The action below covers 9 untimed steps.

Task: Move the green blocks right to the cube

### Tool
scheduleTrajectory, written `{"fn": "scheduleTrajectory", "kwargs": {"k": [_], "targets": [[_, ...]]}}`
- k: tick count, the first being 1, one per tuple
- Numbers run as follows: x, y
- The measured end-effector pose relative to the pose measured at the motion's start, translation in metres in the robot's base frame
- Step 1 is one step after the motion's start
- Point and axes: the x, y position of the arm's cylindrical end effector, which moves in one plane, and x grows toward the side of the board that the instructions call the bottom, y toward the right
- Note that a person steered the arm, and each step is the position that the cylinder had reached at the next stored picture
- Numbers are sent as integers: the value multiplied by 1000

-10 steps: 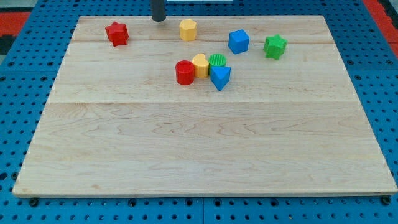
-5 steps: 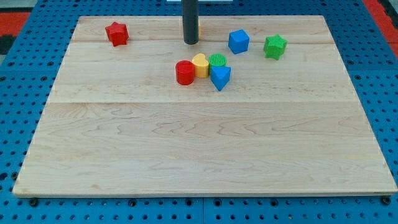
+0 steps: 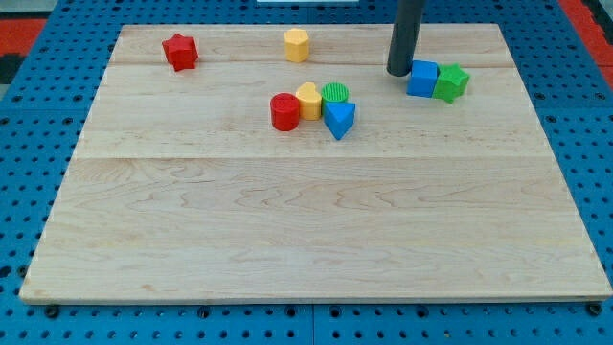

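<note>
My tip (image 3: 399, 70) stands at the view's upper right, touching the left side of the blue cube (image 3: 422, 79). The green star block (image 3: 451, 82) sits against the cube's right side. The green cylinder (image 3: 335, 94) is in a cluster near the board's middle top, between a yellow heart block (image 3: 308, 100) and a blue triangular block (image 3: 338, 119). A red cylinder (image 3: 284, 112) touches the yellow heart on its left.
A red star block (image 3: 179, 51) lies at the upper left. A yellow hexagonal block (image 3: 297, 44) lies near the top edge. The wooden board (image 3: 306, 230) rests on a blue pegboard surface.
My tip moved right from the top middle to the cube. The blue cube slid right and down into the green star, which shifted right too. The yellow hexagon shows again.
</note>
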Motion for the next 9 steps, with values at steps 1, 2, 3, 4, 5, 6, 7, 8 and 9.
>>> {"fn": "scheduleTrajectory", "kwargs": {"k": [1,2,3,4,5,6,7,8,9], "targets": [[43,-23],[68,-23],[68,-73],[68,-113],[58,-133],[35,-126],[7,-120],[11,-165],[-16,-130]]}}
